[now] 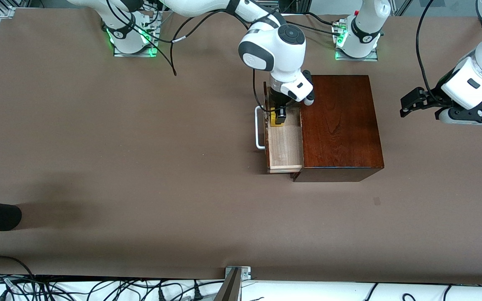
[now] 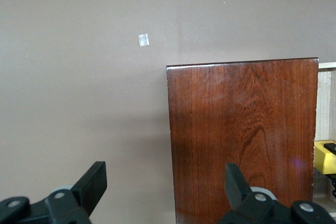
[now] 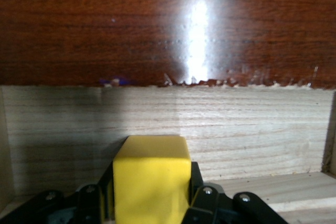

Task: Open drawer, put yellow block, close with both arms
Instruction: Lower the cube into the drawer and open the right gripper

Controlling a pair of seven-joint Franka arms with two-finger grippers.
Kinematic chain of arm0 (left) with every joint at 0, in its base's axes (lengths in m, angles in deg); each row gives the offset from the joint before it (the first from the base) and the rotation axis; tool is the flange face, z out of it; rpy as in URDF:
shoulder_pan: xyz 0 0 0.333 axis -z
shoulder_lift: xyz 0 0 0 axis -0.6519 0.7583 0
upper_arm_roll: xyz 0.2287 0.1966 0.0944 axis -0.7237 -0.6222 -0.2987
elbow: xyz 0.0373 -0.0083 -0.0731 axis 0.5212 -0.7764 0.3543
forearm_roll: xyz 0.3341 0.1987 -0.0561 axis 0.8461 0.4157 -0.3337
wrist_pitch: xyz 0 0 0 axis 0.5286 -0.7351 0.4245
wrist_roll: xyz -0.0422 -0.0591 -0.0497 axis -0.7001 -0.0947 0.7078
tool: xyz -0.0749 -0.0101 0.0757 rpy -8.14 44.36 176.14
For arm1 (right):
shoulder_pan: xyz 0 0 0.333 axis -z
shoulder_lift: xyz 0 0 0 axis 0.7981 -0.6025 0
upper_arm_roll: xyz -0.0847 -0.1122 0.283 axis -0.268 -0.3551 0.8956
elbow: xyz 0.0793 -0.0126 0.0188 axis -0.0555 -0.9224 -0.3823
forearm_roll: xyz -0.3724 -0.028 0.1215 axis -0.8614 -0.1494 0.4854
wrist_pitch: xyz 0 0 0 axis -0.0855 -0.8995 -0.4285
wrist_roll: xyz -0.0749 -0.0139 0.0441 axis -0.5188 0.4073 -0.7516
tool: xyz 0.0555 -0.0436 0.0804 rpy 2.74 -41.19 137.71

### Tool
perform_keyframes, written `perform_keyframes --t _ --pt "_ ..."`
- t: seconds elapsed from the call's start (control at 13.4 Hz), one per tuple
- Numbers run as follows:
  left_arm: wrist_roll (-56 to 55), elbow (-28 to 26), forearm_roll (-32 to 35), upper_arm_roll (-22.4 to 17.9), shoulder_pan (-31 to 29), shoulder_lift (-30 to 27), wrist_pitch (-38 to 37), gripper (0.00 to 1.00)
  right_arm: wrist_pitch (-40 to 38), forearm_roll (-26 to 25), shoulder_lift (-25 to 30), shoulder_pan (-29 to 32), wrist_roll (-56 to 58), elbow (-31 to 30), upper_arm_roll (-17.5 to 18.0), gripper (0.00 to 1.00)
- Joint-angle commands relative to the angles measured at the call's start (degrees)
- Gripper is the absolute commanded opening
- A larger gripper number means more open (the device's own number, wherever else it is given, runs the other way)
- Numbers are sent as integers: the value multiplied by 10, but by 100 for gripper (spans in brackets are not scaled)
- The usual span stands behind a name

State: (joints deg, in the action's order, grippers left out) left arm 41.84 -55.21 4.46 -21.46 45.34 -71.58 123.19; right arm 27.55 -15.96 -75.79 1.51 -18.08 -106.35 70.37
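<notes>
With the shallow pale-wood drawer (image 1: 285, 144) pulled out of the glossy dark-brown wooden box (image 1: 341, 125), the right gripper (image 1: 280, 118) clamps the small yellow block (image 3: 152, 182) low inside it, so release comes next, while the left gripper (image 1: 412, 102), fingers apart, waits beside the box.

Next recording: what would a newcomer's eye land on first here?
The small bright yellow block, pinched in the right arm's black two-finger claw inside the open pale-wood drawer, at the end farther from the front camera. Next, the glossy dark-brown wooden box that the drawer slides out of. The left claw waits open, raised toward the left arm's end of the table.
</notes>
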Motion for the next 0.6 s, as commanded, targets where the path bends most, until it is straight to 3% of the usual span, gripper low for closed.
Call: perform_keyframes --t 0.0,0.37,0.52 --pt "9 -1 4 0 1 -5 -2 100 -2 -8 2 4 -4 -5 4 100" --pt "9 -1 4 0 1 -4 -2 100 -43 -1 12 5 -20 33 7 100" --pt "9 -1 3 0 1 -4 -4 100 -69 26 52 22 -26 43 7 100"
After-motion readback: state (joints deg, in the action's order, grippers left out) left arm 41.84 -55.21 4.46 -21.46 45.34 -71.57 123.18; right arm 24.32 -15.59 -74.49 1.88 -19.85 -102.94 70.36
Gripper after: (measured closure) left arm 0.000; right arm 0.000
